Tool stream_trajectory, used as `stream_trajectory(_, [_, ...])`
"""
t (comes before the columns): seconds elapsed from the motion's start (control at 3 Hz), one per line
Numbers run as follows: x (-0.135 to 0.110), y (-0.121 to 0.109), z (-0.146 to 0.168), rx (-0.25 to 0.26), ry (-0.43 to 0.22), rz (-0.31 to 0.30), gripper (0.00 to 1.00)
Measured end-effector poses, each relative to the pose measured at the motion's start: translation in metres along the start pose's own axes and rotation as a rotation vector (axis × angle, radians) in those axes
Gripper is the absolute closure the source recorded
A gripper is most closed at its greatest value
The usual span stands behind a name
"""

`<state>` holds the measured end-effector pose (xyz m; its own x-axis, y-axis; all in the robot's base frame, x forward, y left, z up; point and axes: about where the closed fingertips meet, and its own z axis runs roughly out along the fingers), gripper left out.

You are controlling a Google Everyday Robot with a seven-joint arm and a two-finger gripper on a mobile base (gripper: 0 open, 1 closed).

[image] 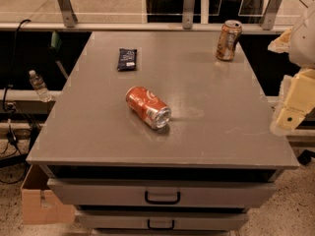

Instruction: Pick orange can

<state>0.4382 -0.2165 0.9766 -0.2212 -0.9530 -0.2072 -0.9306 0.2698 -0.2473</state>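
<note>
At right, one claw (289,118); two cans (229,40) (147,107)

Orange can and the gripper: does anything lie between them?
Nothing: camera view shows only bare tabletop between the upright orange can and the gripper, which hangs beyond the table's right edge.

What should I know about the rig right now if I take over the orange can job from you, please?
The claw hangs beside the right edge of the table, near the front, touching nothing.
The orange can stands upright at the far right corner of the table, well apart from the claw.
Not the target: a red can lying on its side mid-table, and a dark packet at the far left.
Done: nothing yet, as the orange can is not grasped.
Left: probably reach toward the far right corner, close on the orange can and lift it.
</note>
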Motion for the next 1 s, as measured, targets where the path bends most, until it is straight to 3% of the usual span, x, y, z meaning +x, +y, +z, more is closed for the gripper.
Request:
stream_trajectory(0.67, [-0.007, -0.002, 0.001, -0.012, -0.035, 0.005, 0.0])
stream_trajectory(1.0, [-0.062, 0.0, 0.014, -0.042, -0.086, -0.039, 0.0])
